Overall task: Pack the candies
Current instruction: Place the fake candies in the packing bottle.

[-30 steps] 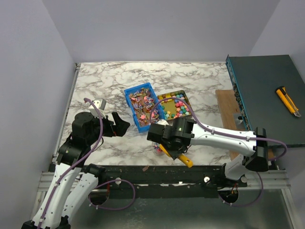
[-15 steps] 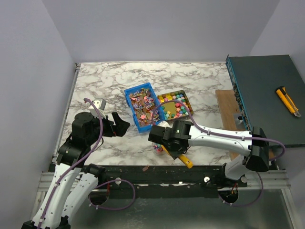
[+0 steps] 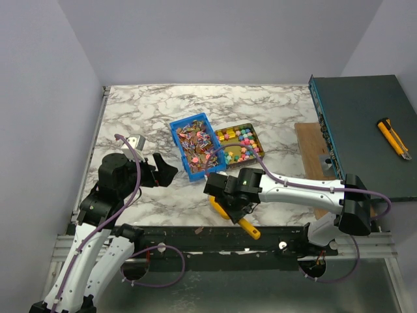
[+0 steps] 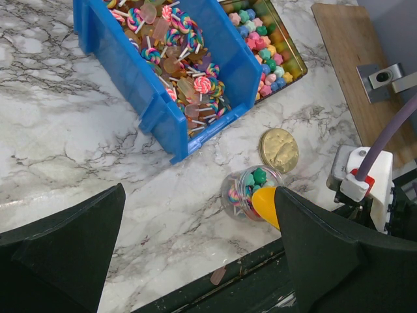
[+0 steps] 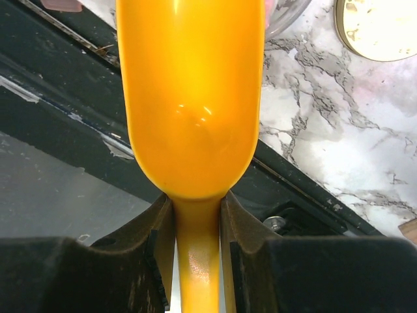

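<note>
While the right gripper (image 5: pixel 194 223), clamped on the scoop (image 5: pixel 189 98), has swung left over the near jar (image 4: pixel 228 199), candies (image 4: pixel 189 72) should tip in; left gripper (image 4: pixel 199 192) waits open.

Table (image 3: pixel 143 107): white marble-pattern top, grey veining.
Walls (image 3: pixel 215 39): plain pale lavender, enclosed three sides.
Cabinet (image 3: pixel 365 130): dark teal, stood at right edge.
Wooden board (image 3: pixel 307 140): lay just beside cabinet.
Light was even.

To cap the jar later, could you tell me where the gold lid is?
Left wrist view, right of centre: the gold lid lies flat on the table between the clear jar and the tin.
</note>
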